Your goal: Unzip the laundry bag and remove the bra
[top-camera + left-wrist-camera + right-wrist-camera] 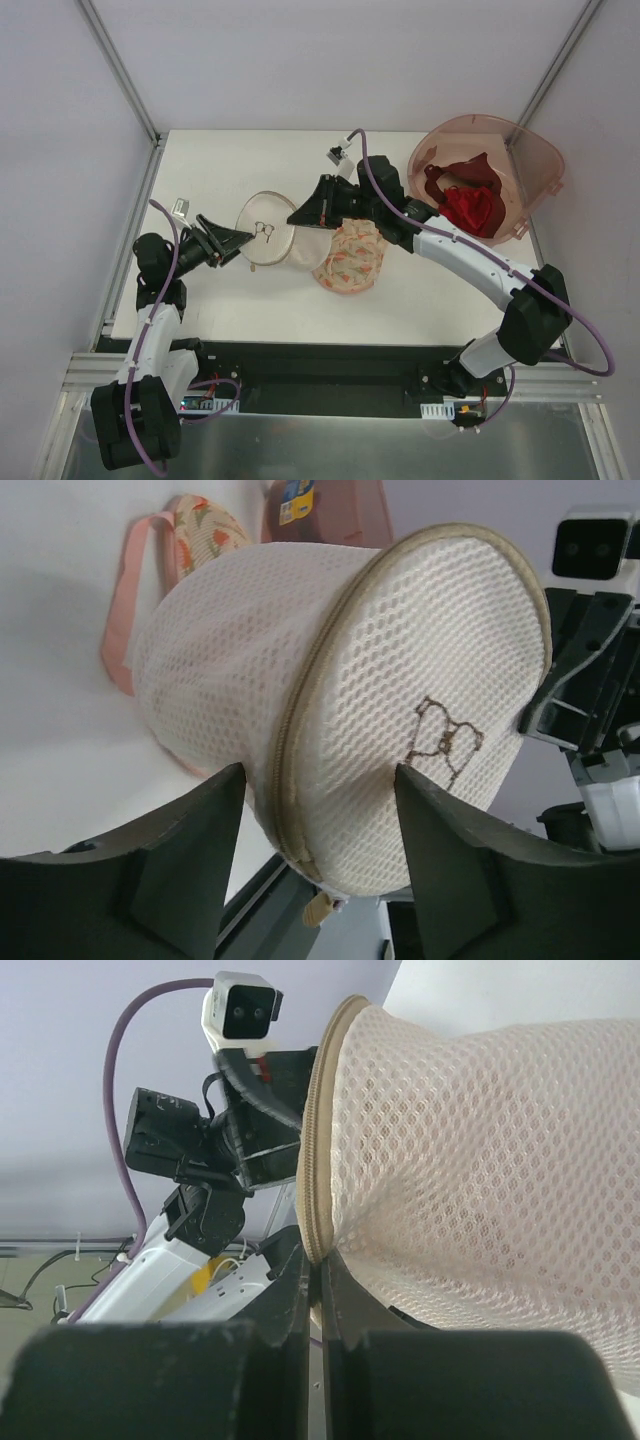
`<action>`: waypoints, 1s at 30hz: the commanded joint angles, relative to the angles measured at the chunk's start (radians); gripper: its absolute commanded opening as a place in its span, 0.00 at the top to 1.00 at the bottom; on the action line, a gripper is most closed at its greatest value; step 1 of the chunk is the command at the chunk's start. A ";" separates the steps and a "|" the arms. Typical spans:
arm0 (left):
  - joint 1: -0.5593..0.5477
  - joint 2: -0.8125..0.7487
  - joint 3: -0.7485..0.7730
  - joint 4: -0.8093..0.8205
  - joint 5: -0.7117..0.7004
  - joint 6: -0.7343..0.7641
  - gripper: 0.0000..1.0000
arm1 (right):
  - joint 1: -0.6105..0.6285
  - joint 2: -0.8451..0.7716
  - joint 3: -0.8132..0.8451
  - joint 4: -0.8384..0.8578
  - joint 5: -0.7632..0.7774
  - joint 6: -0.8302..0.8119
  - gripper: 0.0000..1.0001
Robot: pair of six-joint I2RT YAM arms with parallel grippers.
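The laundry bag (pixel 268 245) sits a little left of the middle of the top view, above the white table (pixel 240 160), caught between my two grippers. Its round mesh face, with a small brown stitched motif (pixel 263 230), is turned up toward the camera.

My left gripper (pixel 238 240) meets the bag from the left. In the left wrist view its two dark fingers (pixel 190 865) stand wide apart at the bottom of the frame, with the tan zip rim (pixel 300 730) running down between them. I cannot tell whether either pad presses the mesh. A small tan zip pull (pixel 320 908) hangs at the bottom centre.

My right gripper (pixel 298 216) comes in from the upper right. In its wrist view the fingers (pixel 285 1300) are closed to a thin slit, pinching the bag's rim at the lower centre.

The bra is not clear to me: only a pale peach tint shows through the mesh.

A floral bra (pixel 352 258) lies just right of the bag, touching it. At the upper right a pink basin (pixel 535 160) holds a dark red bra (pixel 470 205).
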 commanded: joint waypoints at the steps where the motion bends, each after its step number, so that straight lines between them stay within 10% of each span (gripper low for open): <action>1: 0.002 -0.013 0.018 0.120 0.042 -0.050 0.79 | -0.002 0.036 0.023 0.108 -0.041 0.047 0.99; 2: 0.004 -0.008 0.027 0.096 0.042 -0.046 0.99 | -0.002 0.045 0.027 0.108 -0.043 0.053 0.99; 4: 0.004 -0.008 0.052 0.014 0.050 -0.015 1.00 | -0.003 0.065 0.041 0.088 -0.037 0.048 0.90; 5: 0.002 -0.021 0.053 0.003 0.047 -0.018 1.00 | -0.003 0.067 0.050 0.061 -0.013 0.018 0.62; 8: 0.002 -0.077 0.085 -0.133 -0.001 0.002 1.00 | -0.002 0.058 0.113 -0.134 0.064 -0.069 0.28; 11: 0.002 -0.123 0.176 -0.458 -0.130 0.109 1.00 | 0.009 -0.009 0.162 -0.341 0.260 -0.195 0.21; 18: 0.002 -0.240 0.155 -0.645 -0.335 -0.049 1.00 | 0.232 -0.172 0.161 -0.537 0.868 -0.387 0.21; 23: 0.002 -0.337 0.162 -0.788 -0.499 -0.067 1.00 | 0.391 -0.094 0.188 -0.535 0.877 -0.344 0.46; 30: 0.002 -0.285 0.196 -0.866 -0.506 -0.032 1.00 | 0.576 0.113 0.285 -0.426 0.814 -0.297 0.46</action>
